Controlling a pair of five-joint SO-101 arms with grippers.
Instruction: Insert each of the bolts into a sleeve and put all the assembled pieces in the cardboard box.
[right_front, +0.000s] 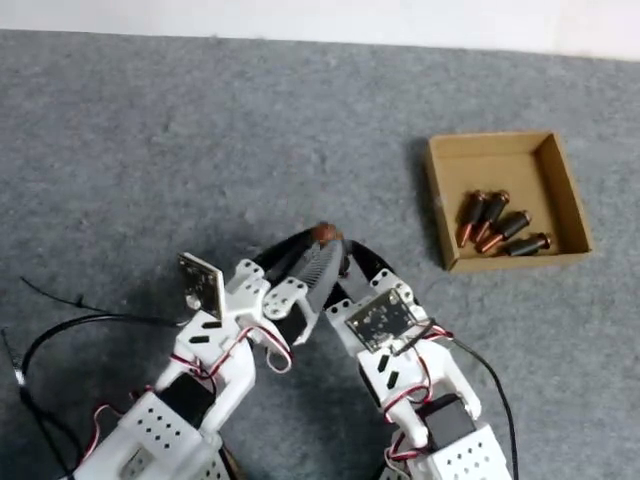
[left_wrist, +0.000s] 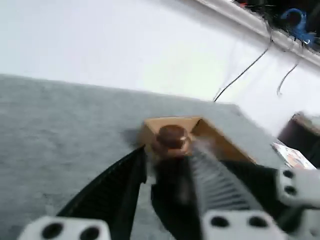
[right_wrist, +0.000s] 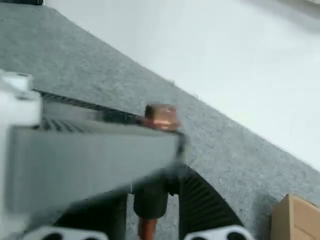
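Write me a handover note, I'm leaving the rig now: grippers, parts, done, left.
Left gripper: opening, letting go of the bolt, under its head.
Right gripper: shut on the sleeve; the bolt seems seated in it.
Both meet over the table.
Done: four assembled pieces lie in the cardboard box.
Left: put this one in the box.

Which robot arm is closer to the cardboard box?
Right. The right arm is on the side toward the cardboard box; the left arm is on the far side. Both meet at the bolt.
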